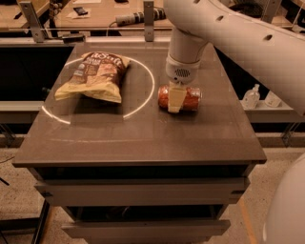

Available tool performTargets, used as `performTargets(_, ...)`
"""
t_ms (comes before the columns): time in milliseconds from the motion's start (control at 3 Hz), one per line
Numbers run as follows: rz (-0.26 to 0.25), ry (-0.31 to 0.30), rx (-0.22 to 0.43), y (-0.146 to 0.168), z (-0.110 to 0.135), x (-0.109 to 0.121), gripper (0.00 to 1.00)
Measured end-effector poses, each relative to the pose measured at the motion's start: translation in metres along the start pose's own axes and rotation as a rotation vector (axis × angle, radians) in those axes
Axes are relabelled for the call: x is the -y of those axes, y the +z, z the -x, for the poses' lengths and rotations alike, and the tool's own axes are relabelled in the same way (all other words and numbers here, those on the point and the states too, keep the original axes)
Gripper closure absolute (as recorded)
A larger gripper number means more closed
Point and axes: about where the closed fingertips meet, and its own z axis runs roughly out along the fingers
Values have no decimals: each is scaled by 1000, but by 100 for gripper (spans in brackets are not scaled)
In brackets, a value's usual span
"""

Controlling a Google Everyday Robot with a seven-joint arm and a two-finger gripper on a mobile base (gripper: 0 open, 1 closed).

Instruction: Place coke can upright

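We've got dark table (143, 138), drawers (143, 194) underneath, speckled floor (16, 200), cluttered bench (102, 10) behind; gripper (175, 101) low over table's right half.

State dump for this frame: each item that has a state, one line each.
coke can: lying on its side on the table, not upright.
chip bag: lying flat, label up, to the left of the coke can and not touching it.
hand: pointing down, lowered at the middle of the coke can.
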Motion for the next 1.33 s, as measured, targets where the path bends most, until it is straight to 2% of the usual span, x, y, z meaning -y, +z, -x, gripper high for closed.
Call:
performTargets(333,-21,16,80,-26,-4,1,87)
performTargets(667,-35,23,293,-72,-14,4,100)
performTargets(1000,-47,8,557,-105,-33,8,100)
performTargets(1333,-25,-16,856,-125,-43,-1,100)
